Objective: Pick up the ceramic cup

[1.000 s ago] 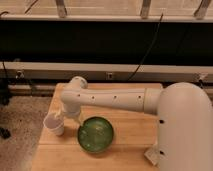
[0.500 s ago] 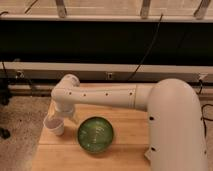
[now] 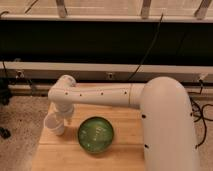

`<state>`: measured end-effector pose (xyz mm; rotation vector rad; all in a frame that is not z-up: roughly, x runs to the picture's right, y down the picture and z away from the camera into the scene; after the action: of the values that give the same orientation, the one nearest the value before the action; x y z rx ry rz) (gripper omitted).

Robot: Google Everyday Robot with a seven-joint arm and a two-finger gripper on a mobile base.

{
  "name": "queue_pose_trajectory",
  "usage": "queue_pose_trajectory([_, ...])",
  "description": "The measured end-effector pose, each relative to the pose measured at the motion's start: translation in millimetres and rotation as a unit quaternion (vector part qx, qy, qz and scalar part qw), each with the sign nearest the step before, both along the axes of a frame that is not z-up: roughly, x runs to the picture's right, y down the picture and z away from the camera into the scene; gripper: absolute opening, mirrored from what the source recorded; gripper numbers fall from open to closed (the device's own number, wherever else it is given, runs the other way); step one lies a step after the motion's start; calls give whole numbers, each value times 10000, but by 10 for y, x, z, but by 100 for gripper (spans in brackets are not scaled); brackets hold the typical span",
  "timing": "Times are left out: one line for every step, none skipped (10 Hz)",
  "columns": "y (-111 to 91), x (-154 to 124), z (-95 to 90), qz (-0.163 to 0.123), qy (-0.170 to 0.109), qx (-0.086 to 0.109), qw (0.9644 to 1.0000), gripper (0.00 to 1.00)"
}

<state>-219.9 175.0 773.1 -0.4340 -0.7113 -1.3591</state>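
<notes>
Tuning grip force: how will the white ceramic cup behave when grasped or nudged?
The ceramic cup looks rigid and glazed, so probably slippery and chip-prone. It is small and upright near the wooden table's left edge; a sideways nudge might tip it off. The gripper is right beside it, close to the green bowl.

- Single view only; nothing shared with a second camera.
- Looks down steeply from above and behind the arm (image 3: 125,95), facing toward 12 o'clock, where a dark wall band and rail (image 3: 105,66) run across.
- Sits close: arm fills 3 to 5 o'clock.
- Takes in wooden table (image 3: 125,130) at 6 o'clock, with gripper (image 3: 65,119), ceramic cup (image 3: 54,124) and green bowl (image 3: 95,135) toward 7 o'clock.
</notes>
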Motion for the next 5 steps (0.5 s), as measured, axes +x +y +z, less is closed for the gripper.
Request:
queue_pose_trajectory([17,-3,10,-35,15,-22,10000,16])
queue_pose_trajectory([27,-21,13,-60,-2,-31,10000,6])
queue_pose_trajectory([38,-40,16,-73,-32,-47,10000,0])
queue_pose_trajectory([44,-57,14,-74,-64,-50,9999,0])
queue_pose_trajectory([49,-71,3,-76,-98,-46,9999,0])
